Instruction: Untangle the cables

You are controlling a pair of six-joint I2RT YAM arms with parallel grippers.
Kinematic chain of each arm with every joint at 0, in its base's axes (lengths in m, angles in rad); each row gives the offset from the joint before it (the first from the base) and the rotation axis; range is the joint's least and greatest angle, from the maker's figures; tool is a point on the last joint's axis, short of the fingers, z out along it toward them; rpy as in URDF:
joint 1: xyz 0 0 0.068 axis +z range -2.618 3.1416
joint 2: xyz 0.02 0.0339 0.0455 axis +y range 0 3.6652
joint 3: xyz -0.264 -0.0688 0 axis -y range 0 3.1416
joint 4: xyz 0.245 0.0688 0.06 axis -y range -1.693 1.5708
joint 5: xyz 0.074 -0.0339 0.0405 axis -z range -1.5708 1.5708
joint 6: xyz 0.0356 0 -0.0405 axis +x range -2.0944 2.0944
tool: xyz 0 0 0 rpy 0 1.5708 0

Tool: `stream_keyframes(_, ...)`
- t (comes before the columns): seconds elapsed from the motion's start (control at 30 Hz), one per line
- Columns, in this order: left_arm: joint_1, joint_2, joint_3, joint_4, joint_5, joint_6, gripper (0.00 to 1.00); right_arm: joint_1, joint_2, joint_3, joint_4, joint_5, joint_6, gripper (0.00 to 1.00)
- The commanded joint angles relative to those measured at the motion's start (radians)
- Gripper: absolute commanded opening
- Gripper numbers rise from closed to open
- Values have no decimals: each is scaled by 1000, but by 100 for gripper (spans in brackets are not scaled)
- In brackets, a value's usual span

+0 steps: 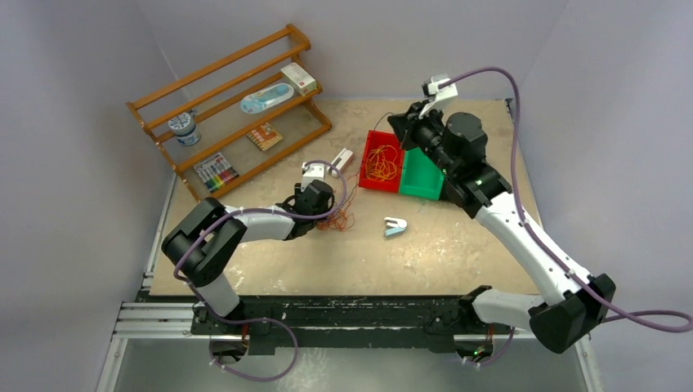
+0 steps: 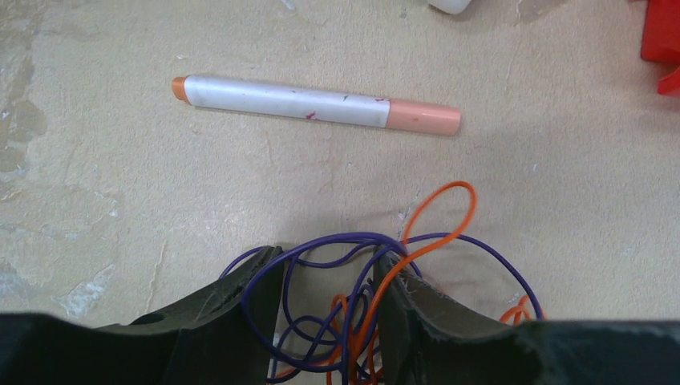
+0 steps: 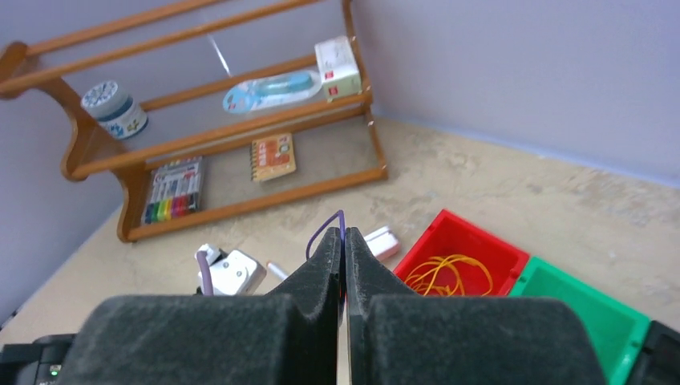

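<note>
Here cables [image 2: 353, 317] bunched in left end effector [image 2: 329, 257]; orange loop points toward marker [image 2: 313, 104].

The beige table [image 1: 458, 253] is carrying a red bin [image 1: 376, 187], a green bin [image 1: 422, 173] pressing against its right side. Left of the red bin a wooden rack [image 1: 212, 69] is standing (well apart) and a white marker [image 2: 314, 104] is lying nearer. Tangled cables [image 1: 337, 219] and a small blue-white clip [image 1: 395, 226] are lying in front of it.

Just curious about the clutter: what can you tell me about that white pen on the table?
The marker pen lies flat on the beige table, capped. Its white, plastic-looking barrel carries small red smudges, with a peach cap at one end and an orange plug at the other. Nothing touches it; the tangled cables lie apart from it.
</note>
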Motion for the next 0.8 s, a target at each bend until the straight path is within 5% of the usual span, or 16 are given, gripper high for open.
stream_keyframes(0.0,1,51,-8,-44,47,-33,42,-7,-64,96,-15,109,-68,0)
stream_keyframes(0.77,1,64,-7,-51,33,-26,53,-8,-209,267,-27,512,-306,0)
